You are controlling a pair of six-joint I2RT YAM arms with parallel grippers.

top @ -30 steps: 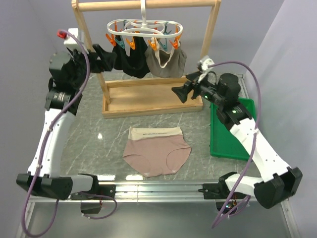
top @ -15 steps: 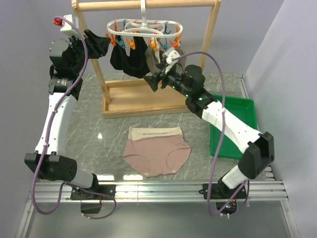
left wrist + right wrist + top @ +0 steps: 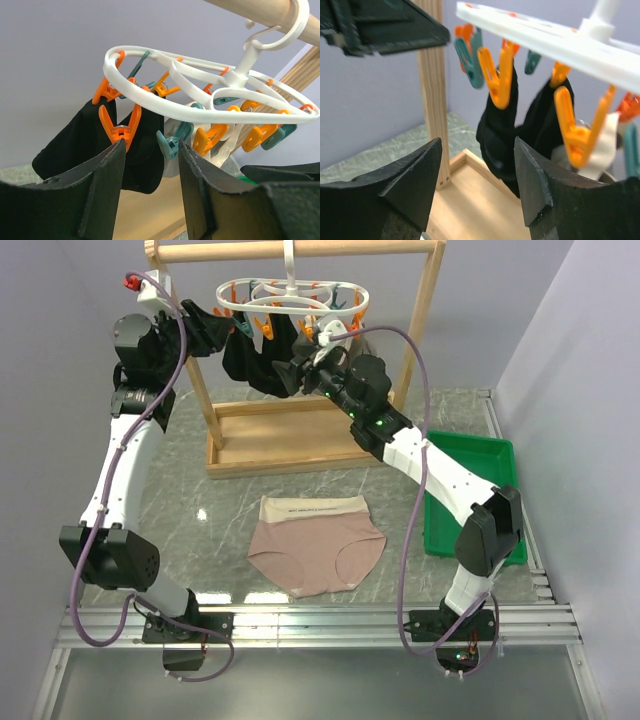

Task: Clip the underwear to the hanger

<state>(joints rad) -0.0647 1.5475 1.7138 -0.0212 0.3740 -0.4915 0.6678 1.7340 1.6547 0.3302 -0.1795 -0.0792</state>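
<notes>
Pink-beige fabric, the underwear (image 3: pixel 318 550) lies flat on the marble desk (image 3: pixel 180 490) in the lower middle of the top view, its cream waistband toward the rack. It is well apart from both sets of jaws, which are raised near the top of the frame. The hanger (image 3: pixel 290 290) hangs by its hook from the crossbar of the wooden rack (image 3: pixel 422 310) at the upper middle. The left jaws sit just beside its left end. The right jaws sit just below its middle, in front of the black garment (image 3: pixel 255 365) clipped there. A green tray (image 3: pixel 500 455) rests at the right of the desk.

A thin line of dark print runs along the waistband, too small to read.

In the left wrist view the left jaws stand partly spread, their dark fingers (image 3: pixel 100 190) at the bottom of the frame with nothing between them. An orange peg (image 3: pixel 120 127) and a teal peg (image 3: pixel 170 142) dangle from the white ring just above the gap. The orange one ends right at a fingertip, and I cannot tell whether it touches. In the right wrist view the right jaws are likewise spread and empty, fingers (image 3: pixel 415 180) low in the frame. Another orange peg (image 3: pixel 499 80) hangs above the gap, with the black garment behind it.
</notes>
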